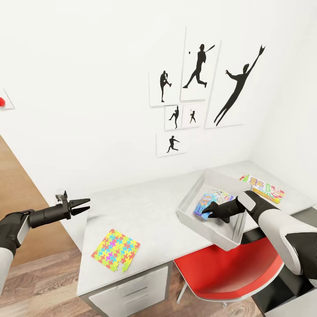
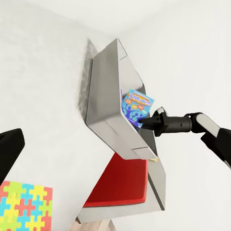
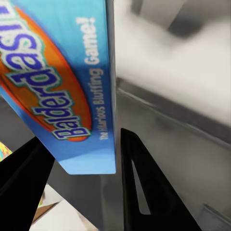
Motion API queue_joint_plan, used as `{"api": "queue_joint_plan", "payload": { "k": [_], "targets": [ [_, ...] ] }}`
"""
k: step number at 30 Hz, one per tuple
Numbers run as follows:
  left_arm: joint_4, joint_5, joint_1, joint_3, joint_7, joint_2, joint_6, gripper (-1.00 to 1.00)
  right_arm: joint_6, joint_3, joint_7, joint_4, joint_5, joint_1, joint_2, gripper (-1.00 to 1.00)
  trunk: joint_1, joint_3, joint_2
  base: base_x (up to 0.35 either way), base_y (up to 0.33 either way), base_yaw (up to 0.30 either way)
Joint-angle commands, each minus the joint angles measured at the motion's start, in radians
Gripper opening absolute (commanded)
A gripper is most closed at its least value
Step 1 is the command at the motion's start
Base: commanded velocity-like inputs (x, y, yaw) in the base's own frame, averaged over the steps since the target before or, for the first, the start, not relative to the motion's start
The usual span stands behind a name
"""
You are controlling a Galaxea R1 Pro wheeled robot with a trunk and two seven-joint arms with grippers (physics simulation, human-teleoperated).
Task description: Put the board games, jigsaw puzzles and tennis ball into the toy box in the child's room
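Note:
The light grey toy box (image 1: 229,235) stands on the pale table (image 1: 145,211) near its front edge. Inside it a light blue board game (image 1: 210,201) leans tilted; its print reads "Balderdash" in the right wrist view (image 3: 57,86). My right gripper (image 1: 208,215) reaches into the box, open, its fingers (image 3: 139,187) spread on either side of the game's lower edge. A second colourful board game (image 1: 264,188) lies flat on the table to the right of the box. One jigsaw puzzle (image 1: 116,249) lies near the table's front left. My left gripper (image 1: 83,205) hovers open above the table's left end.
A red chair (image 1: 229,268) is tucked under the table below the toy box. White drawers (image 1: 132,295) sit under the puzzle's end. Black sports silhouettes (image 1: 198,88) hang on the white wall. Wood flooring (image 1: 39,281) lies to the left.

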Motion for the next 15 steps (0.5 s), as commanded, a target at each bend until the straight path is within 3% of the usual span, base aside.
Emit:
{"api": "queue_joint_plan", "payload": {
  "k": [1,15],
  "targets": [
    [0.0,0.0,-0.001,0.0,-0.003,0.0,0.01,1.0,0.002,0.008,0.01,0.0,0.004,-0.001,0.0,-1.0,0.001,-0.002,-0.002,0.0,0.0,0.0],
    [0.0,0.0,0.001,0.0,-0.004,0.0,0.01,1.0,0.005,0.015,0.009,0.002,0.007,-0.001,0.004,-1.0,0.001,-0.002,-0.002,0.0,0.0,0.0]
  ]
}}
